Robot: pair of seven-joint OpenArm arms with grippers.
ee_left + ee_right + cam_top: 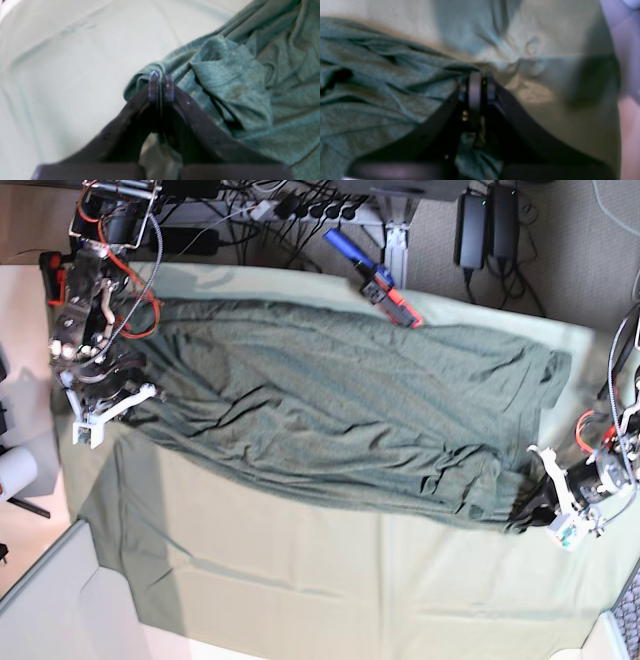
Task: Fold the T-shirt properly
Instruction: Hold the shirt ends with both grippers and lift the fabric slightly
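Observation:
The dark grey-green T-shirt (340, 400) lies spread and wrinkled across the pale mint tablecloth (300, 580), reaching from left to right in the base view. My left gripper (161, 86) is shut on a bunched edge of the T-shirt (250, 82); in the base view it sits at the shirt's lower right corner (525, 515). My right gripper (480, 85) is shut on a gathered edge of the T-shirt (370, 82); in the base view it is at the shirt's left end (135, 395). Both pinched edges sit low over the cloth.
Cables and a power strip (300, 205) run along the far edge. A blue and red tool (375, 280) lies just beyond the shirt's top edge. Black power adapters (490, 225) sit at top right. A white roll (15, 470) stands at the left.

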